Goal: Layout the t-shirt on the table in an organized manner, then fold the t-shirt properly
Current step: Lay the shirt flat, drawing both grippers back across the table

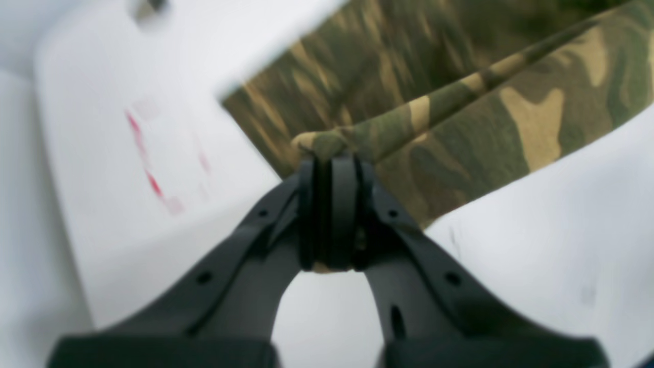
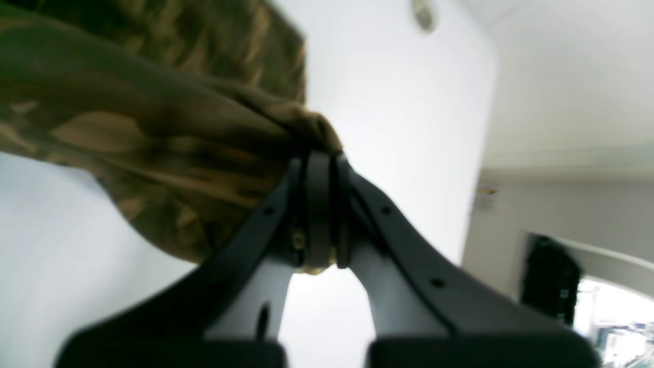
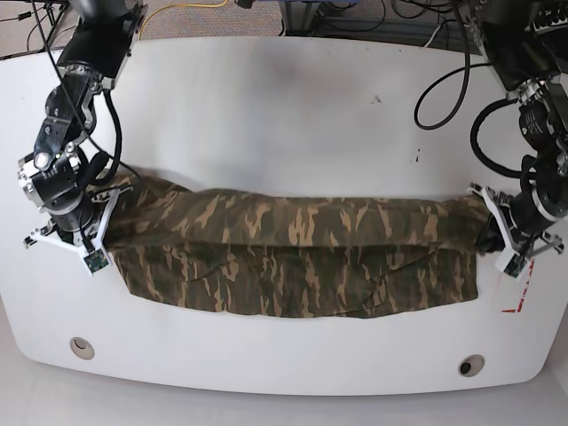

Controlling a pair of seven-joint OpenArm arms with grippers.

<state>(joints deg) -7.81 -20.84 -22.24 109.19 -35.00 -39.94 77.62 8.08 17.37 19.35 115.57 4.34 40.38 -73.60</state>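
Observation:
The camouflage t-shirt [image 3: 302, 253] is pulled into a long band across the white table [image 3: 284, 115], its top edge taut and its lower part resting on the surface. My right gripper [image 3: 111, 200] holds the band's end on the left of the base view. My left gripper [image 3: 484, 222] holds the opposite end. In the left wrist view the left gripper [image 1: 327, 158] is shut on a bunched edge of the t-shirt [image 1: 460, 112]. The right wrist view shows the right gripper [image 2: 322, 156] shut on a wad of the t-shirt [image 2: 153, 138].
Two round grommets [image 3: 82, 347] [image 3: 471, 365] sit near the table's front edge. A red corner mark [image 3: 519, 302] lies just below the left gripper. Cables [image 3: 311, 18] run along the far edge behind the table. Both arm bases stand at the back corners.

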